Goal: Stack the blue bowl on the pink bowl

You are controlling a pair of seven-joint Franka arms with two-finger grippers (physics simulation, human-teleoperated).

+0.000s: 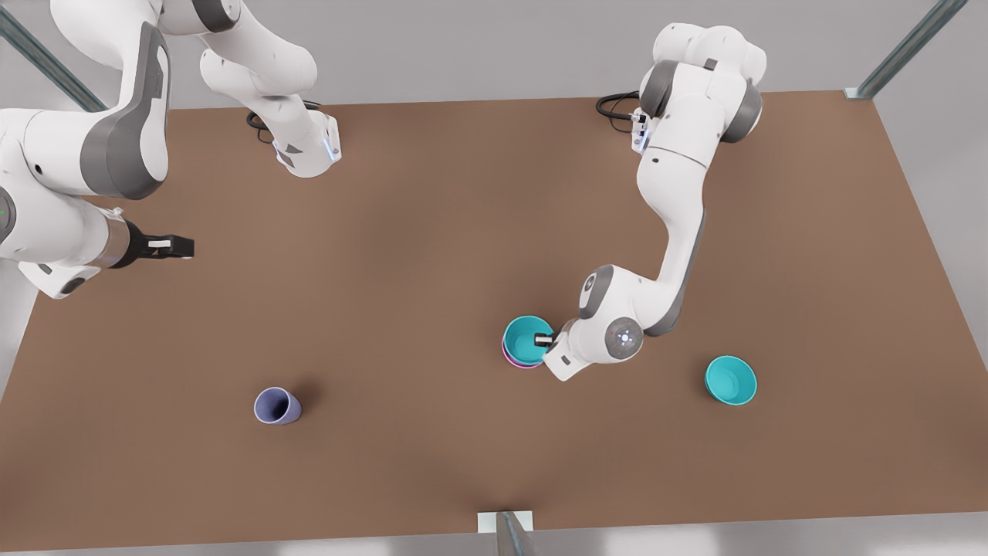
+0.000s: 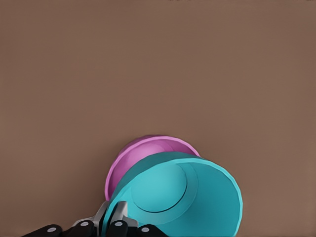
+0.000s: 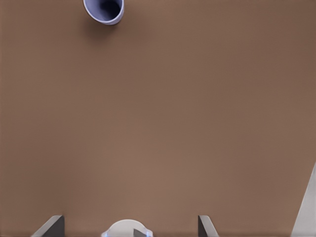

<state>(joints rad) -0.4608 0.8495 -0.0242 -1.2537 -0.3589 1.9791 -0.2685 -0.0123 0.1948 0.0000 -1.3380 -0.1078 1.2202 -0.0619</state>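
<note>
The left claw [image 1: 545,340] grips the blue bowl [image 1: 527,340] by its rim, held just above the pink bowl [image 2: 148,153]; lowering and release remain. The right claw [image 1: 184,247] waits far left, its spread unclear.

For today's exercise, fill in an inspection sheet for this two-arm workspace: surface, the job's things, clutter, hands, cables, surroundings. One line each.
Surface: brown table, flat, nothing spilled.
Job's things: blue bowl is held over the pink bowl, off-centre; the pink rim peeks out beneath it.
Clutter: second teal bowl apart, toward the front view's right; lavender cup toward the front view's left.
Hands: left hand at the blue bowl's rim, fingers closed on it; right hand waits above the table at the front view's left, grip unclear.
Cables: black cables by each arm base.
Surroundings: grey wall, metal frame posts.
</note>
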